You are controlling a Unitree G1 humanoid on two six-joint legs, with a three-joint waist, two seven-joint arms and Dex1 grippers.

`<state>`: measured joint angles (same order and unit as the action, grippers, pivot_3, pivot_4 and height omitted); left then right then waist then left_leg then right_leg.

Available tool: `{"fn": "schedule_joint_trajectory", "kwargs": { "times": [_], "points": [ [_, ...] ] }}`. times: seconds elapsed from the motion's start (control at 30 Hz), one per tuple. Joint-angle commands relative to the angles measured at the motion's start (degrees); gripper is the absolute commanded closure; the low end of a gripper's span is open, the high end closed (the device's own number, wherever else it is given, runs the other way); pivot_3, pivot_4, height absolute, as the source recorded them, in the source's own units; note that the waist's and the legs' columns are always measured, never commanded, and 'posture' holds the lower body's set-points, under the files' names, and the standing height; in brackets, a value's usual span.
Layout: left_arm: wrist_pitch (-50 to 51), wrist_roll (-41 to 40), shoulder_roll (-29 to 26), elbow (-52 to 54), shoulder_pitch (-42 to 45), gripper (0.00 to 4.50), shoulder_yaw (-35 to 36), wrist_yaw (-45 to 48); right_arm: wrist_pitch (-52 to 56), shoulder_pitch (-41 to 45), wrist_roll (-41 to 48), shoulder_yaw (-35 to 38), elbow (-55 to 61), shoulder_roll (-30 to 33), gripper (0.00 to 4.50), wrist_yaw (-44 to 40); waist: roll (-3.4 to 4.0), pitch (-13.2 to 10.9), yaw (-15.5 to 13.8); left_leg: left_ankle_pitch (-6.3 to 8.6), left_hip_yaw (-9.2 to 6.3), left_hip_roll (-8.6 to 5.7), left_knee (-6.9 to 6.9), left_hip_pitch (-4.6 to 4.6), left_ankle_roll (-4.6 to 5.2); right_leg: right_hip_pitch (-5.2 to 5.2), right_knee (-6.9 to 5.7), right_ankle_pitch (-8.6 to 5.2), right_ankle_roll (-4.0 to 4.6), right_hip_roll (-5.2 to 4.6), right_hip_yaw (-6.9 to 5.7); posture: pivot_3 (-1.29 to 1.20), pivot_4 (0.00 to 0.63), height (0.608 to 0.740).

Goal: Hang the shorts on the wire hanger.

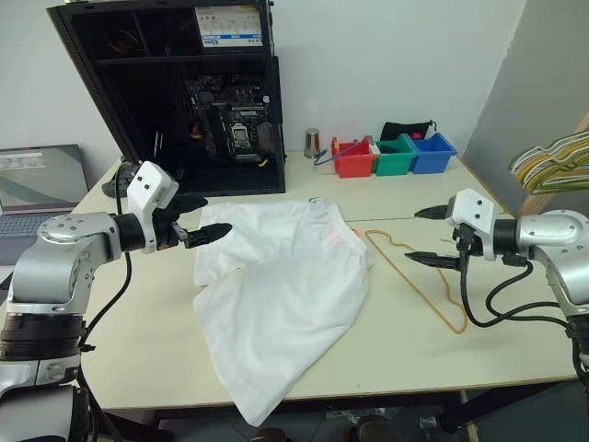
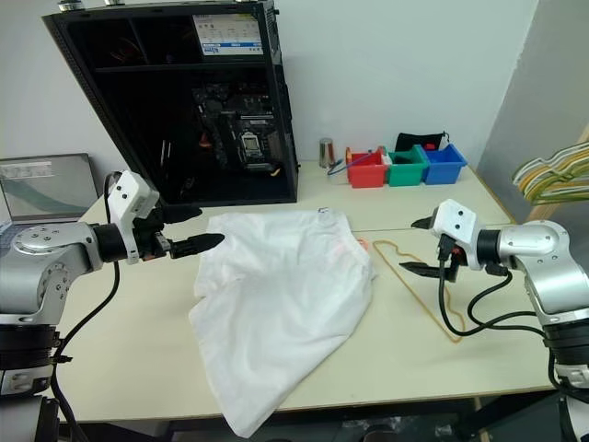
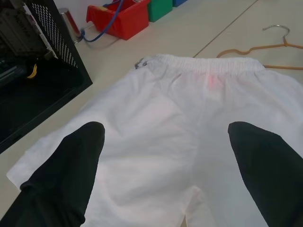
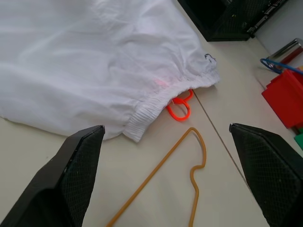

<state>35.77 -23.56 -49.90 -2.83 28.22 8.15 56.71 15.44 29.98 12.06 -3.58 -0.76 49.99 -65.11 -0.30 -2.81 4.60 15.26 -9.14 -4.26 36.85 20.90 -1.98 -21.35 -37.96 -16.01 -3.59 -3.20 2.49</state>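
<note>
Shorts overhang the table's near edge; wire hanger lies just right; left gripper and right gripper hover spread wide, empty.

The room is bright with soft, even light. The tabletop shows only pale, faint shadows. The white shorts look a little washed out. Inside, the black computer case stays dark. In the left wrist view, the near black fingers look blurry.
</note>
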Motion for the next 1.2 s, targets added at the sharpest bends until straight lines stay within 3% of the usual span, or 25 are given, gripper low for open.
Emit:
{"fn": "schedule_joint_trajectory", "kwargs": {
  "times": [0.03,0.4,0.57,0.77,1.07,1.2],
  "points": [
    [-0.8,0.0,-0.9,1.2,0.4,0.0,1.3,-0.2,-0.8,1.4,0.1,0.4,0.0,-0.1,0.03,-0.6,0.0,0.0,0.0,0.0,-0.01,0.0,0.0,0.0,0.0,0.0,0.0,0.0,0.0,0.0,0.0,-0.07,0.0,0.74],
    [1.2,-1.4,-0.4,5.9,-2.0,0.0,-0.7,1.6,-4.0,0.7,-1.5,-0.9,-0.3,0.0,0.03,-2.5,0.0,0.0,0.1,0.0,0.01,0.0,0.01,0.0,0.0,0.0,0.0,0.0,0.01,0.0,0.02,-0.08,0.0,0.74],
    [1.4,-2.0,-1.3,12.1,-9.1,0.0,-2.4,3.8,-16.0,1.5,-7.1,-4.9,-4.7,-0.5,0.03,-3.8,0.01,0.0,0.3,0.0,0.08,0.02,0.0,-0.02,0.0,0.01,0.01,0.0,0.01,-0.01,0.06,-0.09,0.0,0.74],
    [-0.1,-0.4,-1.3,6.7,-15.3,0.0,1.4,0.6,-32.8,7.5,-16.2,-11.0,-18.1,-6.3,0.03,0.6,0.06,0.0,0.6,-0.01,0.14,0.1,0.01,-0.16,0.01,0.02,-0.09,0.02,0.03,0.04,0.07,-0.08,0.0,0.74],
    [5.7,-2.7,-2.0,10.0,-27.2,0.0,6.3,-0.7,-57.4,18.2,-30.1,-19.8,-41.1,-12.5,0.03,9.2,0.07,0.0,0.1,-0.02,0.06,0.13,0.01,-0.16,0.0,-0.05,-0.12,0.13,0.24,0.09,0.02,-0.02,0.0,0.74],
    [4.0,-0.5,-0.3,7.2,-26.6,0.0,3.5,-2.2,-53.8,24.6,-28.7,-19.3,-54.3,-18.0,0.03,7.9,0.07,0.0,0.0,-0.03,-0.02,0.04,0.01,-0.37,0.0,0.0,-0.12,0.13,0.25,0.13,0.0,-0.01,0.0,0.74]
  ]
}}
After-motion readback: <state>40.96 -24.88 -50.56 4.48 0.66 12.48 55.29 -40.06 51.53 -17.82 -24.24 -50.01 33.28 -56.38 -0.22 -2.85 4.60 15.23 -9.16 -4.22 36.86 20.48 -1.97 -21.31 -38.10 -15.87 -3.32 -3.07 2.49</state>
